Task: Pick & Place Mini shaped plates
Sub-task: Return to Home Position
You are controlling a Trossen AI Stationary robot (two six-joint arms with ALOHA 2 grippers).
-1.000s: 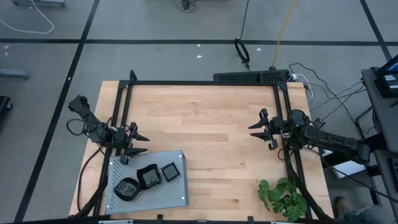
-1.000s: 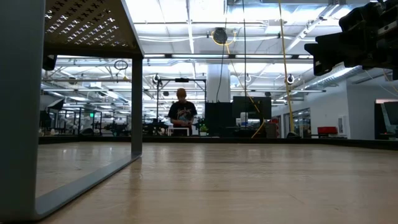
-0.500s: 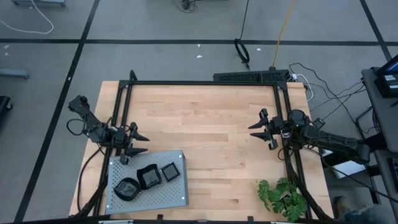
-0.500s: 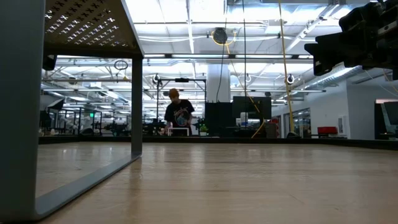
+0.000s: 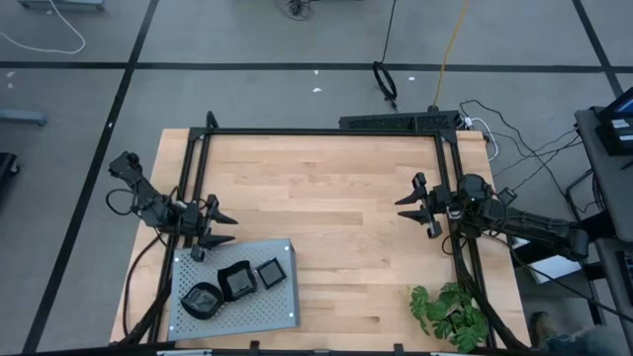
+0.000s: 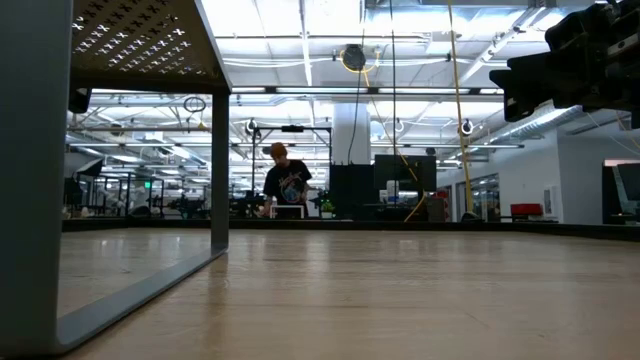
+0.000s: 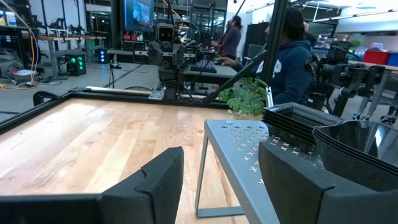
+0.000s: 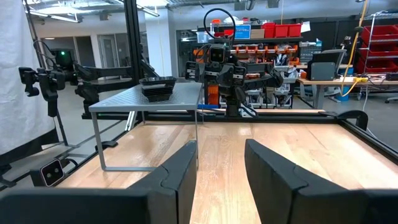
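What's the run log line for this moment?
left gripper: open, empty, left side of table | right gripper: open, empty, right side | plates: three stacks on grey shelf

A big open robotics lab: bright ceiling lights (image 6: 300, 90), red bins (image 8: 280, 29) on racks, a screen (image 7: 138, 12), cables (image 5: 534, 148) across the grey floor (image 5: 247, 40), a person (image 6: 285, 180) at a far desk.

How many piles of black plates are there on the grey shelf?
3, in a row on the grey shelf: the rounded pile, the distorted square pile in the middle, the small square pile at the other end. Plates within each pile are hidden.
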